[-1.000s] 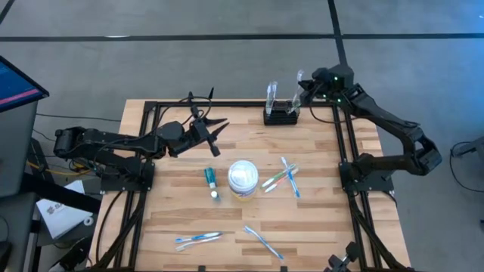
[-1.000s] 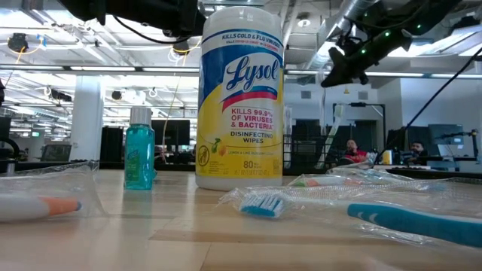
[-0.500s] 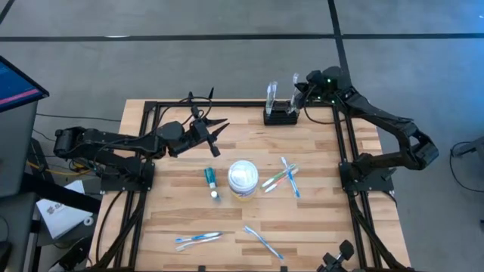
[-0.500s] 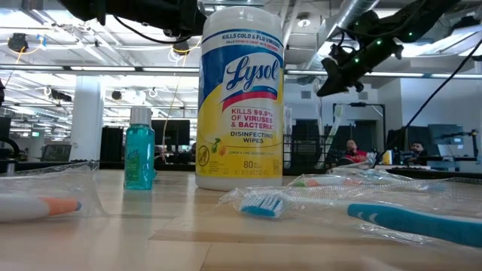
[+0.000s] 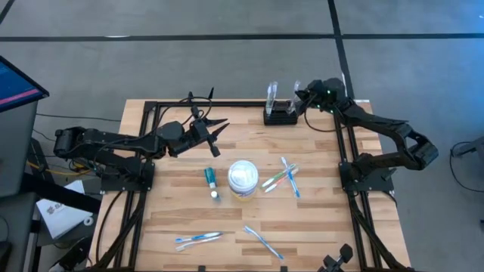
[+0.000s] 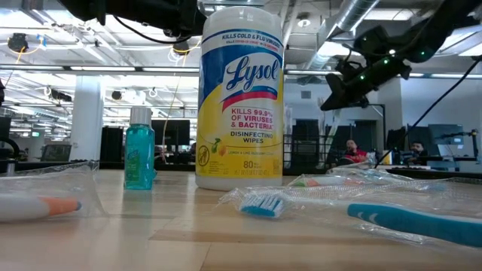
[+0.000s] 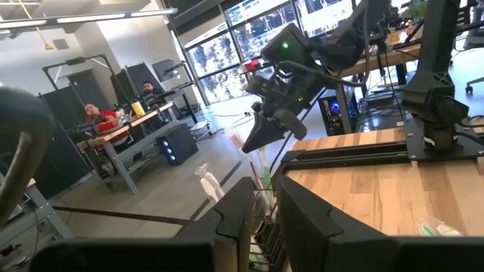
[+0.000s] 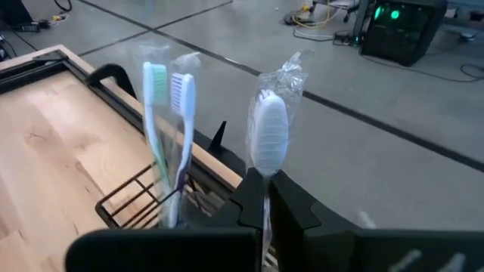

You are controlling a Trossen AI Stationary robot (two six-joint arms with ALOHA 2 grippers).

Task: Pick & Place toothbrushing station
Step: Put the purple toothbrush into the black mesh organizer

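The black toothbrushing station (image 5: 280,116) stands at the table's far edge, with two toothbrushes (image 8: 165,143) upright in it. My right gripper (image 5: 304,101) hovers just right of it, shut on a plastic-wrapped toothbrush (image 8: 268,136). My left gripper (image 5: 217,136) waits level above the table's far left part. It points toward the station, open by a narrow gap (image 7: 265,219) with nothing in it. My right gripper pinches the wrapped toothbrush's handle (image 8: 265,183) between its two fingers, a little below the head. The brush stands upright and its head sticks up above the fingers. The gripper hides the lower end, so whether it touches the station cannot be told.
A Lysol wipes tub (image 5: 243,179) stands mid-table with a teal bottle (image 5: 212,181) to its left. Wrapped toothbrushes lie to the tub's right (image 5: 282,178) and near the front edge (image 5: 198,239), (image 5: 263,241). A black frame rail (image 5: 227,104) runs along the far edge.
My right gripper has sunk toward the station with the wrapped toothbrush still upright in its hold. My left arm has kept still.
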